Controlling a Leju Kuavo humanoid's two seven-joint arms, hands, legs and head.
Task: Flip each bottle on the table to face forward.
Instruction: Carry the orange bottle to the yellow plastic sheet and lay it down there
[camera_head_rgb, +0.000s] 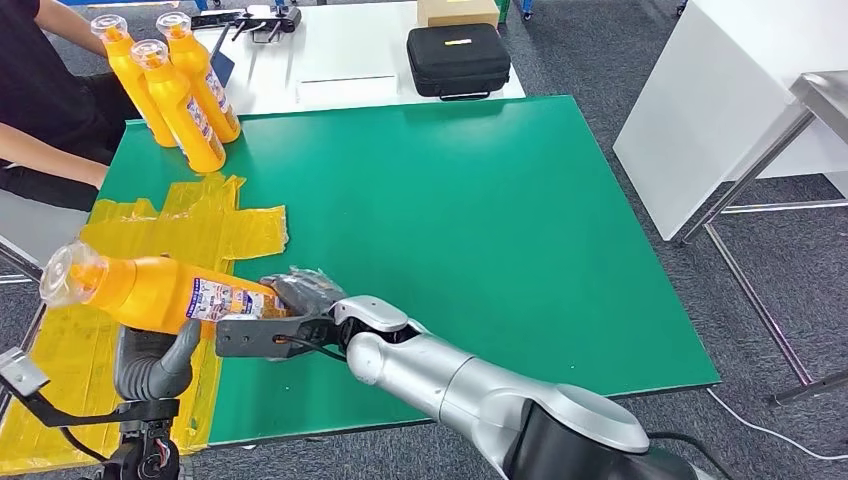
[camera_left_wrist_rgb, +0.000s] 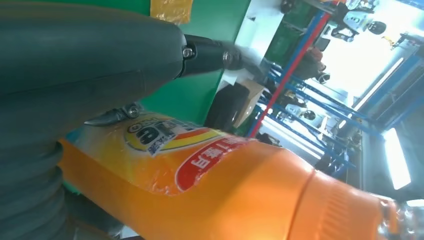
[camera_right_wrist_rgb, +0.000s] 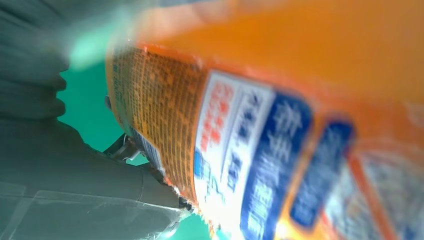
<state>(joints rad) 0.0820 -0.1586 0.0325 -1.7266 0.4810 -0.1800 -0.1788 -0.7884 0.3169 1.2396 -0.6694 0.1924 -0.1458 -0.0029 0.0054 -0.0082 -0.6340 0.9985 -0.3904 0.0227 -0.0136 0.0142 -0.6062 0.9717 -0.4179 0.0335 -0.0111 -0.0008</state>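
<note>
An orange bottle (camera_head_rgb: 150, 292) with a clear cap lies on its side in the air over the table's front left corner, cap pointing left. My left hand (camera_head_rgb: 160, 365) holds it from below, its thumb up against the body. My right hand (camera_head_rgb: 300, 295) grips the bottle's base end. The left wrist view has the bottle (camera_left_wrist_rgb: 240, 195) pressed against my left hand (camera_left_wrist_rgb: 75, 65), front label showing. In the right wrist view the blurred back label of the bottle (camera_right_wrist_rgb: 280, 125) lies against my right hand (camera_right_wrist_rgb: 60, 175). Three more orange bottles (camera_head_rgb: 175, 85) stand together at the table's back left.
Yellow tape patches (camera_head_rgb: 200, 225) cover the left of the green table (camera_head_rgb: 480, 220). A person (camera_head_rgb: 40, 100) sits at the back left beside the standing bottles. A black case (camera_head_rgb: 458, 60) and a cardboard box (camera_head_rgb: 458, 10) lie on the white table behind.
</note>
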